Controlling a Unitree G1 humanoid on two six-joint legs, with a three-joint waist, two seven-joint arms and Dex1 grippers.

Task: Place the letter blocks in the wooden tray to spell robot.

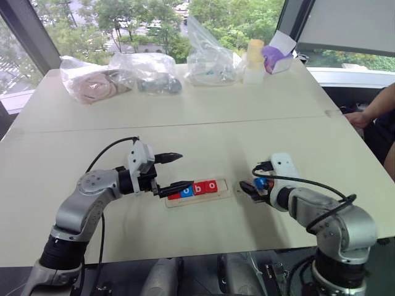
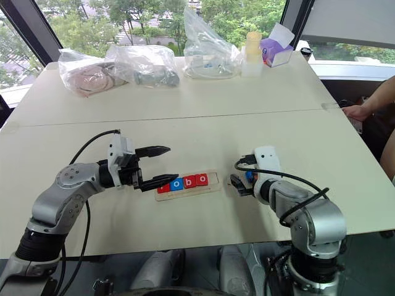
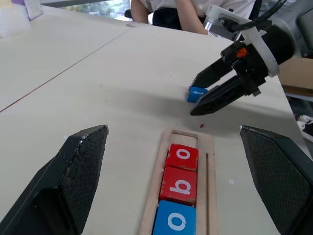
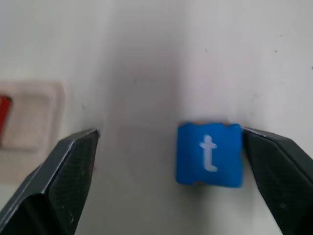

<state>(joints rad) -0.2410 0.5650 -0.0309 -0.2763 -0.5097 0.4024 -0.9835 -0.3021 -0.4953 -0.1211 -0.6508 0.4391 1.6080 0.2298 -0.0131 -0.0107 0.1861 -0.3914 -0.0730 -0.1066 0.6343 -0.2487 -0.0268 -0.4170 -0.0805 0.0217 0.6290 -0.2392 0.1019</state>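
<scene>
The wooden tray (image 1: 224, 191) lies on the table in front of me. It holds letter blocks in a row: a blue o (image 3: 175, 220), a red b (image 3: 179, 185) and a red o (image 3: 183, 155), with a red block (image 1: 174, 195) half hidden at the left end. The slot at the tray's right end is bare. My left gripper (image 1: 182, 171) hangs open over the tray's left end. A blue t block (image 4: 209, 154) lies flat on the table just right of the tray. It sits between the open fingers of my right gripper (image 4: 170, 132), against one finger (image 4: 279, 166).
Several clear plastic bags (image 1: 148, 73), a pale bottle (image 1: 254, 58) and a purple and white box (image 1: 278, 55) stand along the table's far edge. A person's arm (image 1: 373, 110) rests at the right edge. A seam (image 1: 185, 123) crosses the tabletop.
</scene>
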